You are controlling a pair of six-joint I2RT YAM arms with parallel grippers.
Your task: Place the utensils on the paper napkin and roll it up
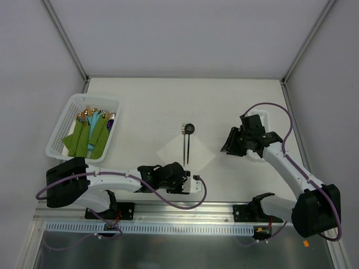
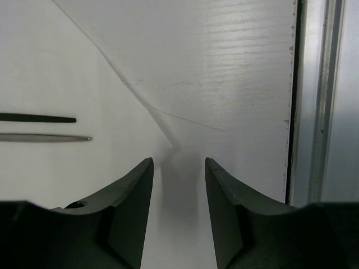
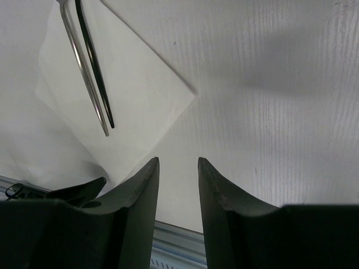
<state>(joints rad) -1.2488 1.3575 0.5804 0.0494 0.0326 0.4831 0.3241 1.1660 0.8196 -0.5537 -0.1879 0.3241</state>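
The paper napkin (image 1: 187, 152) lies flat on the surface (image 1: 146, 106), turned like a diamond, near the middle and just ahead of the arms. The utensils (image 1: 187, 144) rest side by side on it, touching or nearly so, with the spoon's round bowl past the napkin's far corner.

The left fingers (image 1: 185, 178) sit low at the napkin's near corner. From the left wrist they (image 2: 143, 174) stand partly open and hold nothing, with the corner of the napkin (image 2: 67, 78) right at their tips and the handle ends of the utensils (image 2: 39, 128) off to one side.

The right fingers (image 1: 228, 145) hang to the right of the napkin, apart from it. They (image 3: 148, 174) are also partly open and empty (bare surface shows through the gap), with the napkin (image 3: 140, 95) and utensils (image 3: 90, 67) beyond.

A white basket (image 1: 59, 126) of green cloths (image 1: 84, 137) stands at the left.
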